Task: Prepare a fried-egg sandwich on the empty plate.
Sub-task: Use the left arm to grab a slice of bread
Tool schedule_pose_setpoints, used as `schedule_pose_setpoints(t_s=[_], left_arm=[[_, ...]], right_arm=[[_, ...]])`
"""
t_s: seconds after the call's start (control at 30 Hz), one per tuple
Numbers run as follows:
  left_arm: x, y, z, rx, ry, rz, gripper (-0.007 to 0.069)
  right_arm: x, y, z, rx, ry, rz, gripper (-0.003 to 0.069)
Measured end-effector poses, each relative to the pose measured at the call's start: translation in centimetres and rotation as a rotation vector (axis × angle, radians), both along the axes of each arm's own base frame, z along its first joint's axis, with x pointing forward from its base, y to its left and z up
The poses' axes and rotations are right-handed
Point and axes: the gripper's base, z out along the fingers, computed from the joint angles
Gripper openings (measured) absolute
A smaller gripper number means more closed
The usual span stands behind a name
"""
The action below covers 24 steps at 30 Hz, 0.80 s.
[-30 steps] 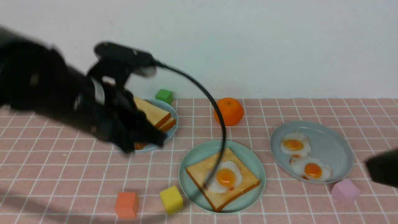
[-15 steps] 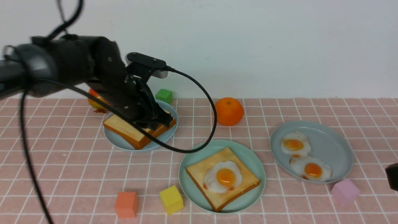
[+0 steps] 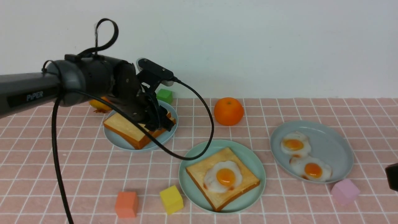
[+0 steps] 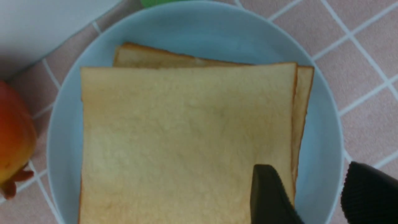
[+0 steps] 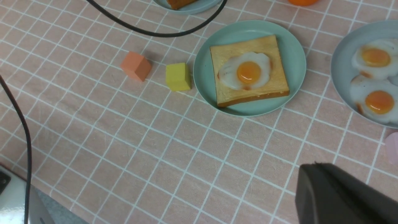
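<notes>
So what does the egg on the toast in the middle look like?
The fried egg is a wobbly-edged white patch with a round, shiny orange yolk in its middle and small brownish-red spots at its rim. It looks like a plastic or rubber toy. It lies flat, yolk up, on one toast slice on the mint-green plate. Nothing covers it.

The left gripper (image 3: 160, 123) has swung in and steadied — jaws now parted, the edge of the top toast slice (image 4: 186, 140) between them.
</notes>
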Motion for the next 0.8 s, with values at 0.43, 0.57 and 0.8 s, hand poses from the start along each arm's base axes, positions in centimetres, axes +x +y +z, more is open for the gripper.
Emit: schedule_pose_setpoints(t_s=[0.43, 0.57, 0.8], left_arm=[[0.4, 0.0, -1.7, 0.045, 0.015, -0.018, 0.0314], [0.5, 0.0, -1.8, 0.052, 0.014, -0.021, 0.0251], [0.7, 0.0, -2.3, 0.068, 0.021, -0.029, 0.0053]], right_arm=[[0.0, 0.0, 0.0, -0.003, 0.005, -0.002, 0.001], [0.0, 0.0, 0.0, -0.002, 0.005, -0.002, 0.0013], [-0.1, 0.0, -0.1, 0.004, 0.013, 0.002, 0.0016]])
